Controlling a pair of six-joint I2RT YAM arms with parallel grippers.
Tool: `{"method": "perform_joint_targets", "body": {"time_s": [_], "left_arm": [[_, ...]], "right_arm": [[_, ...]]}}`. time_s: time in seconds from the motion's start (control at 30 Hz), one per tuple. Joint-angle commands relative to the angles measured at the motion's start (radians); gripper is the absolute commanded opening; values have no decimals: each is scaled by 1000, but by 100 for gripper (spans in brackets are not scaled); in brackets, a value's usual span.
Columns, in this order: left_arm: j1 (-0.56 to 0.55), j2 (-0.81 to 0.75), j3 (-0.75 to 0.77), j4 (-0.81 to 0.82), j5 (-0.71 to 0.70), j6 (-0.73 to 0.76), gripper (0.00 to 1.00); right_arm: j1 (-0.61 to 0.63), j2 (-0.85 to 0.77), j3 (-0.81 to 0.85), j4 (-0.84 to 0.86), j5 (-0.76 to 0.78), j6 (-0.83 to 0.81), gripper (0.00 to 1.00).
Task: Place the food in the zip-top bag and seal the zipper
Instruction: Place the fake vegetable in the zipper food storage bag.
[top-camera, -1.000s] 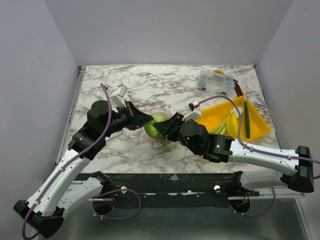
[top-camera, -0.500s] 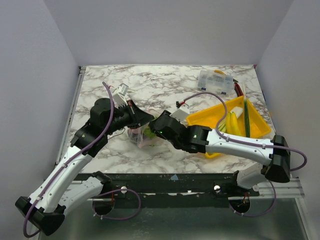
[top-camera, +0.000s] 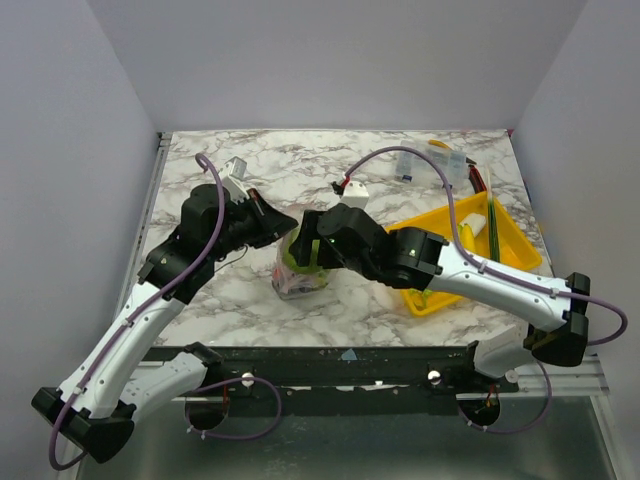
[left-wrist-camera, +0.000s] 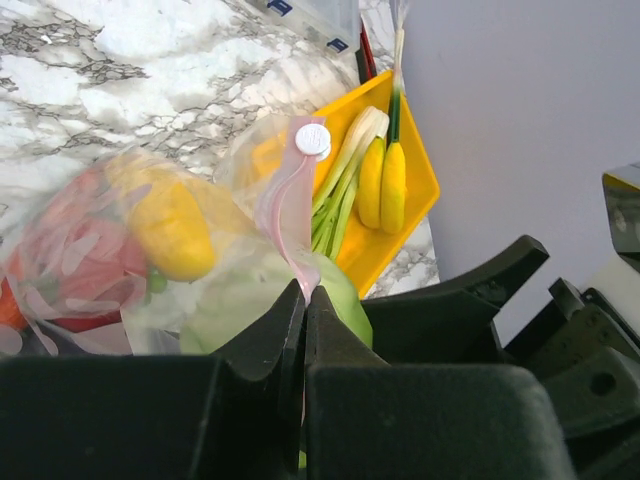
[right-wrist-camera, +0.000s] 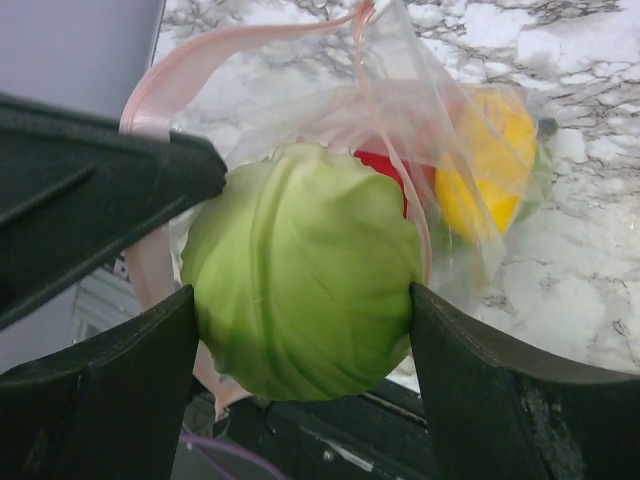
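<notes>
Pinching the zipper (left-wrist-camera: 285, 215), your left tool (left-wrist-camera: 305, 300) is closed tight. Its fingers meet on the pink strip a little below the white tab (left-wrist-camera: 311, 139), and they hold that lip of the bag (left-wrist-camera: 245, 165) up so the mouth faces upward.

Your right tool (right-wrist-camera: 302, 295) comes in from the other side with its fingers spread wide, one at each flank of the cabbage (right-wrist-camera: 300, 240). Both fingers look to be touching it. You cannot tell whether they press on it or only stand beside it.

The cabbage sits in the bag's mouth, with the pink strip looping round its far side and clear plastic draped against it. Deeper in the bag lie a yellow piece (left-wrist-camera: 170, 225) and a red piece (left-wrist-camera: 70, 260), the red one partly hidden behind the cabbage in your right wrist view.

From above, the bag stands upright near the middle of the worktop (top-camera: 250, 160), somewhat toward the near edge, between your two tools.

The yellow tray (top-camera: 440, 225) lies toward the right edge, well apart from the bag. Two bananas (left-wrist-camera: 383, 185) rest in it side by side, with a green stalk (left-wrist-camera: 345, 170) just beside them. A clear box (top-camera: 447, 165) sits beyond the tray, near the far right corner.
</notes>
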Motion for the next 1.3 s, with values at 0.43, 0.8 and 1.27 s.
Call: {"method": "perform_joint_targets", "body": {"time_s": [0.43, 0.8, 1.27], "left_arm": [[25, -2, 29, 41, 119, -12, 0], [41, -11, 24, 54, 135, -29, 0], [73, -18, 11, 60, 145, -43, 0]], "right_arm": [[-44, -68, -192, 400, -88, -41, 36], [-56, 87, -72, 193, -45, -98, 98], [-54, 55, -2, 110, -134, -237, 100]]}}
